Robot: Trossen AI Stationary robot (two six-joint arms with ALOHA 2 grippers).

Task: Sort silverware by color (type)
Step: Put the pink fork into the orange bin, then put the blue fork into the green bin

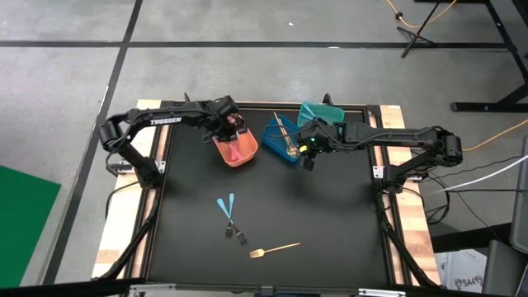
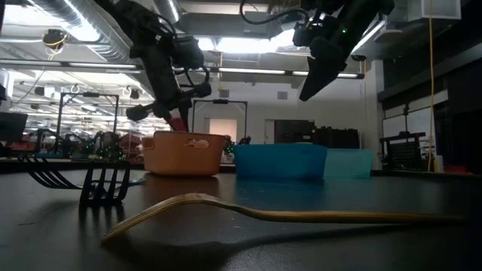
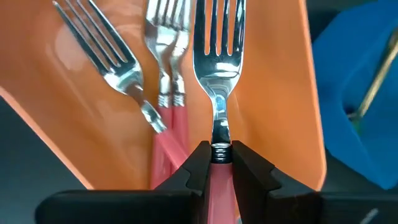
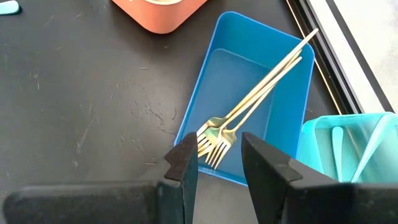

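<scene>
clenched jaws of the left gripper (image 3: 219, 163) pinch a pink-handled fork (image 3: 217, 93) at its neck, over the orange bin (image 1: 237, 151) at far centre-left. next right, the right gripper (image 4: 219, 163) hangs released and empty above the blue bin (image 1: 279, 140) holding gold forks (image 4: 249, 106). nearer lie blue-handled pieces (image 1: 228, 211) and a gold fork (image 1: 275, 247): light, stiff, slippery; better gripped mid-handle.

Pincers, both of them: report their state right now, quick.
Left pincer: shut on a pink-handled fork over the orange bin.
Right pincer: open, empty, above the blue bin.
</scene>
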